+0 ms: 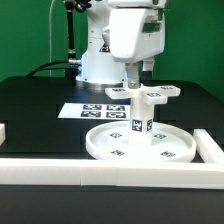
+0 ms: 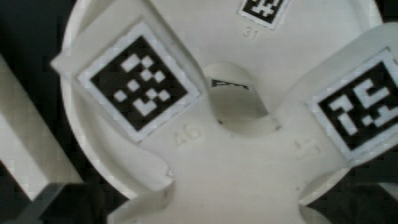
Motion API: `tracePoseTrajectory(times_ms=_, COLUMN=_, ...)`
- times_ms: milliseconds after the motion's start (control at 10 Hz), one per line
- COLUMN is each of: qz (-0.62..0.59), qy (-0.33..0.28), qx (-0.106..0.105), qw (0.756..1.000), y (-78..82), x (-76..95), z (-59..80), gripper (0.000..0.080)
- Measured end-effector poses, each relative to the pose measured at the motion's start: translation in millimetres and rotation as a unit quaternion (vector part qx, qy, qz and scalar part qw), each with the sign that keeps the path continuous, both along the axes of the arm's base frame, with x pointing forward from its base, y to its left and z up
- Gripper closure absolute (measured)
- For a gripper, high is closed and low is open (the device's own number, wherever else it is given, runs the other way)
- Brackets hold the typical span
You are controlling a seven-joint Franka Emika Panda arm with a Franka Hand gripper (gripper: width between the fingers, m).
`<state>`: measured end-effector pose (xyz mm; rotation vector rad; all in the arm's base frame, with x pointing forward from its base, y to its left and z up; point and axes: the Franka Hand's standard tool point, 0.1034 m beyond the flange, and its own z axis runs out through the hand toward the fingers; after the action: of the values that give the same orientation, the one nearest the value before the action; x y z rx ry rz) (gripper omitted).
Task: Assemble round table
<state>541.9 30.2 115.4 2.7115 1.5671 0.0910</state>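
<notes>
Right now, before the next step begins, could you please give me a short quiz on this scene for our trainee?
1. True or false: the leg lies flat on the black table beside the disc top.
2. Where is the marker board? A. On the table beyond the disc top, toward the robot. B. On the disc top. C. In the hand.
3. Fill in: the part at the leg's upper end is the cross-shaped ____.
Key: 1 false, it stands upright on the disc top. 2 A. 3 base.
</notes>
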Motion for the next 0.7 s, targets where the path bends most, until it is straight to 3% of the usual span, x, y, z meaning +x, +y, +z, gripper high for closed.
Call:
tracePoseTrajectory(times_ms=400, qz=-0.042, qy=0.005, qx=0.003, qw=0.999, y=10.2, x=-2.3, z=-3.2, gripper=0.0151)
tracePoseTrajectory(times_ms=700, qz=-0.027, qy=0.008, qx=0.002, qw=1.0, y=3.7, x=-3.7, z=-6.6, gripper=0.0151)
